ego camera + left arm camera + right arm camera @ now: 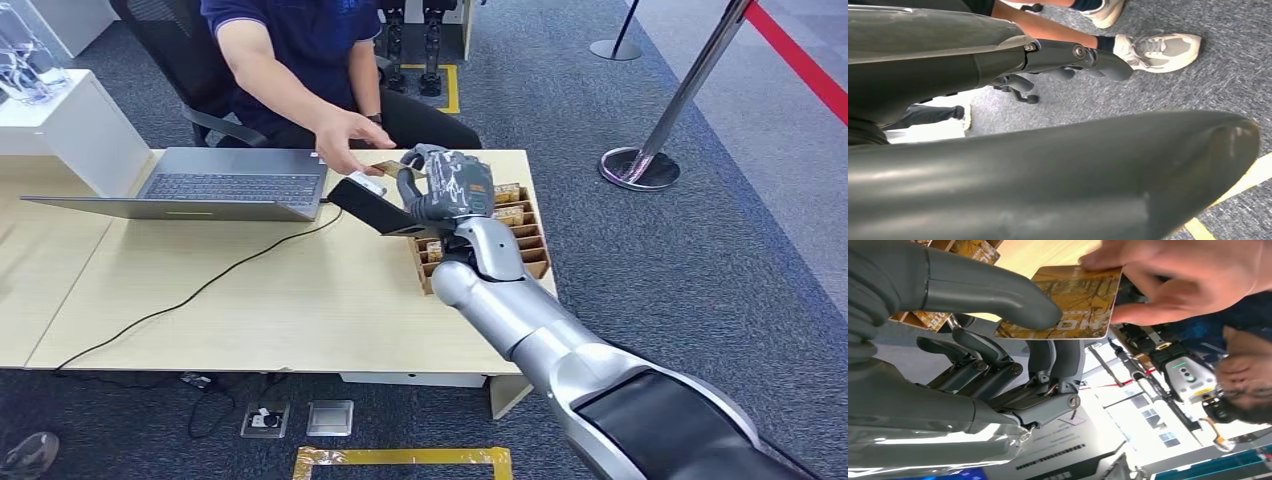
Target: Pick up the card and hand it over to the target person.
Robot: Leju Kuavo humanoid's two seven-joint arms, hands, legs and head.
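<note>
My right hand [440, 185] is stretched over the table's far right part and pinches a gold-brown card [1075, 302] between its thumb [998, 290] and fingers. The card [387, 166] is a thin sliver at my fingertips in the head view. A seated person's hand [345, 140] reaches toward me and grips the card's other end; the person's fingers [1168, 285] lie on its edge in the right wrist view. My left hand [1083, 55] hangs low over grey carpet, its fingers nearly straight with nothing in them.
A cardboard card rack [525, 235] with several slots stands under my right forearm. An open laptop [215, 185] with a black cable sits on the wooden table [270, 300]. A black device [370, 205] lies beside my hand. Stanchion posts [645, 160] stand on the carpet to the right.
</note>
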